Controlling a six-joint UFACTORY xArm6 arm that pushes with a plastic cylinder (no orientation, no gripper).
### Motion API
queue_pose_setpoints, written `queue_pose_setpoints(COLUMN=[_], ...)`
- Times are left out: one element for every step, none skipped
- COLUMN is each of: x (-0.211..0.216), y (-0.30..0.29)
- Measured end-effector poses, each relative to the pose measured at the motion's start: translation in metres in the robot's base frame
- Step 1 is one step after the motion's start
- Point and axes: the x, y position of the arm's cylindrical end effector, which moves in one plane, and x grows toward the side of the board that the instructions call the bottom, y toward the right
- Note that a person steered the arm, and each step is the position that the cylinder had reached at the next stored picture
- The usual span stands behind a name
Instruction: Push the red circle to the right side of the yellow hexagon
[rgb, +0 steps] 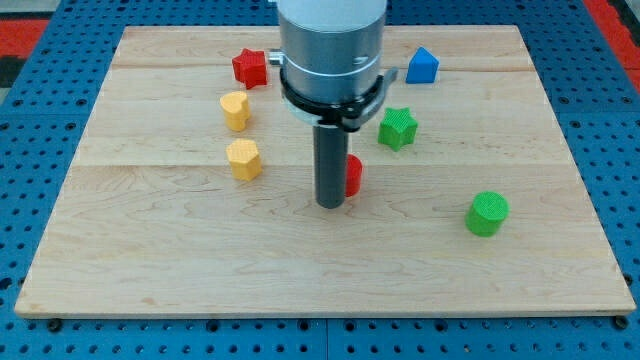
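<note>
The red circle (353, 176) sits near the board's middle, mostly hidden behind my rod; only its right edge shows. My tip (330, 204) rests on the board touching the red circle's left side. The yellow hexagon (243, 159) lies to the view's left of my tip, about a block's width and a half away. The red circle is on the right of the yellow hexagon, with my rod between them.
A yellow heart-like block (235, 109) sits above the hexagon. A red star (250, 68) is at top left, a blue block (422, 66) at top right, a green star (397, 128) right of the rod, and a green cylinder (487, 213) at lower right. The wooden board (150, 270) lies on blue pegboard.
</note>
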Motion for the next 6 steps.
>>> queue_pose_setpoints(x=[0.009, 0.003, -0.01, -0.024, -0.037, -0.036], y=[0.017, 0.027, 0.026, 0.026, 0.026, 0.026])
